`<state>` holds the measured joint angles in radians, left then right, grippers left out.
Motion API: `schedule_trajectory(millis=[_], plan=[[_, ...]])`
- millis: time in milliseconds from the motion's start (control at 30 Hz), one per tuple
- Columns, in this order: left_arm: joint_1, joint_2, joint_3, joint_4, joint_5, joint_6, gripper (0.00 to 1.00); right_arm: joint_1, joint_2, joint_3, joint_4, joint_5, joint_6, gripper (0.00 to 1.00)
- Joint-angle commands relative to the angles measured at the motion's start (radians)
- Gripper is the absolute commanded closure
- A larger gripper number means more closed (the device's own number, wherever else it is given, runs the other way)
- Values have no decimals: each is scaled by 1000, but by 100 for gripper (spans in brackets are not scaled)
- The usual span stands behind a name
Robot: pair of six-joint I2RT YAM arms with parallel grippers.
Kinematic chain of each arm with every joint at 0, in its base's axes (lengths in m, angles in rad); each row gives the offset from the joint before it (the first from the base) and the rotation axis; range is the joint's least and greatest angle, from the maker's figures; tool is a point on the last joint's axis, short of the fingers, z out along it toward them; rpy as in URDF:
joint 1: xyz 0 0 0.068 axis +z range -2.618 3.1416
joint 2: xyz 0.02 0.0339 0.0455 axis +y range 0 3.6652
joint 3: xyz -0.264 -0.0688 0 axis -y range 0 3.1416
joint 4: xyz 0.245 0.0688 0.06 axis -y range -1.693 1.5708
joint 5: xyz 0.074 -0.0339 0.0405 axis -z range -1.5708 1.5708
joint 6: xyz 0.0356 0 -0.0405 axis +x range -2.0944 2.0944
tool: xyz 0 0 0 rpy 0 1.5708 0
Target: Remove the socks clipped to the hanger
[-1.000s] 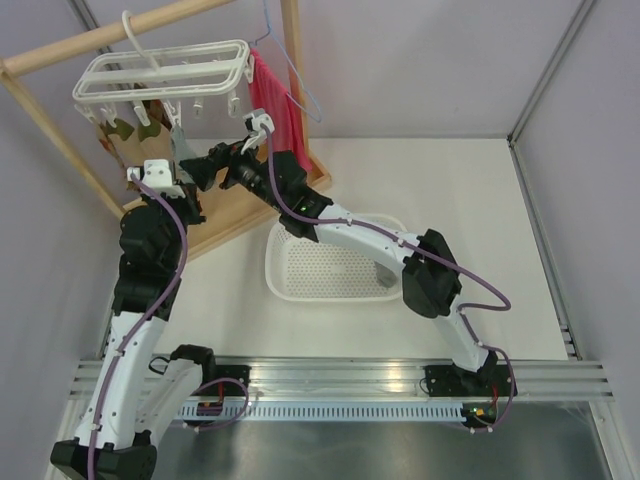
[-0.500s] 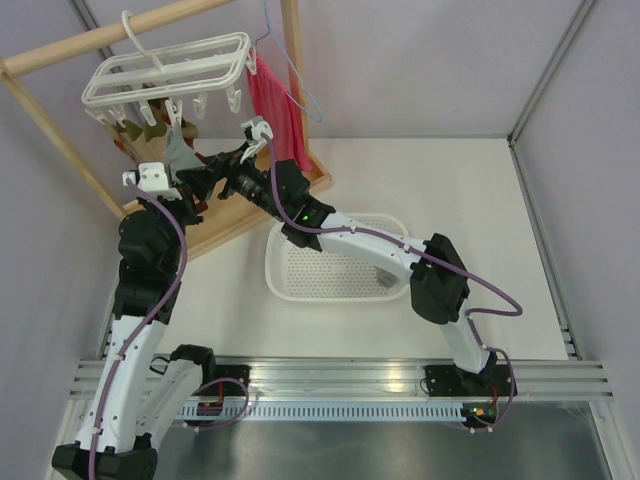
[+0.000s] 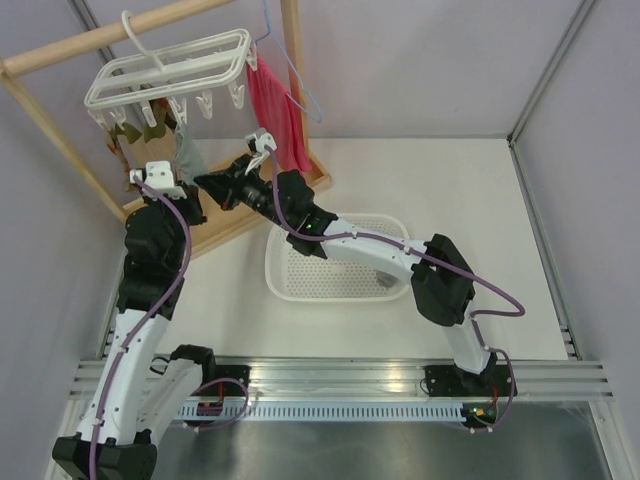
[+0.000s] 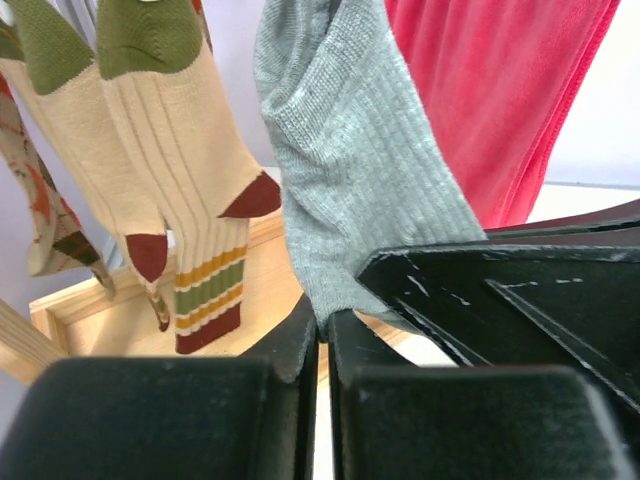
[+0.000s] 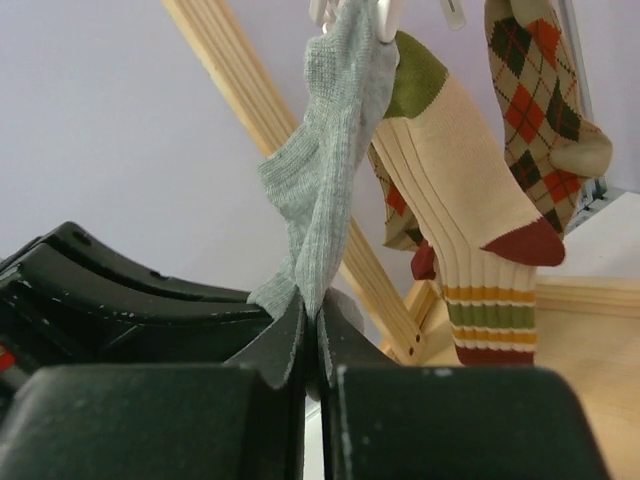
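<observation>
The white hanger [image 3: 165, 65] hangs from the wooden rail with its socks clipped below. A plain grey sock [image 3: 186, 152] dangles from one clip, and both grippers hold its lower end. My left gripper [image 4: 325, 325] is shut on the grey sock [image 4: 350, 170] at its bottom edge. My right gripper [image 5: 312, 318] is shut on the same grey sock [image 5: 330, 180] just beside it. From above, the left gripper [image 3: 192, 192] and right gripper [image 3: 205, 180] meet tip to tip. A tan striped sock [image 5: 470, 210] and an argyle sock [image 5: 540, 90] stay clipped.
The wooden rack [image 3: 60, 52] stands at the back left, its base board [image 3: 250, 205] under the grippers. A red cloth [image 3: 275, 110] on a blue wire hanger [image 3: 295, 75] hangs right of the socks. A white mesh basket [image 3: 335, 268] lies beneath the right arm.
My right gripper moved in towards the left one and went from wide open to shut on the grey sock. The hanger swung slightly. The left gripper kept its grip.
</observation>
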<state>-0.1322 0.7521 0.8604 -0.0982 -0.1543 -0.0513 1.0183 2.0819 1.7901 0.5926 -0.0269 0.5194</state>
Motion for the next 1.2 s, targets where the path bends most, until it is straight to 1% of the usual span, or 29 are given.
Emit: schedule_trajectory(millis=[0, 67, 100, 133, 233, 367, 533, 667, 967, 1100, 1167], plan=[[3, 18, 25, 23, -23, -18, 75, 6, -68, -31, 53, -4, -24, 99], [3, 24, 38, 8, -74, -38, 29, 5, -78, -46, 53, 13, -32, 99], [3, 30, 52, -4, -92, -44, 4, 5, -88, -47, 43, 15, -35, 99], [3, 32, 63, -26, -129, -54, 0, 6, -92, -47, 33, 16, -39, 99], [3, 29, 126, -73, -182, -76, 0, 6, -108, -44, 7, 16, -59, 99], [3, 9, 210, -148, -205, -123, 0, 5, -118, -43, -20, 16, -85, 99], [3, 22, 299, -161, -205, -139, 0, 5, -112, -43, -37, 19, -99, 99], [5, 151, 423, -173, -191, -136, 0, 5, -105, -44, -40, 21, -102, 99], [3, 378, 655, -210, -160, -134, 0, 12, -100, -28, -79, 51, -148, 99], [3, 440, 695, -216, -160, -130, 1, 20, -102, -20, -97, 56, -167, 99], [3, 461, 712, -215, -183, -127, 2, 22, -103, -20, -97, 58, -170, 99]])
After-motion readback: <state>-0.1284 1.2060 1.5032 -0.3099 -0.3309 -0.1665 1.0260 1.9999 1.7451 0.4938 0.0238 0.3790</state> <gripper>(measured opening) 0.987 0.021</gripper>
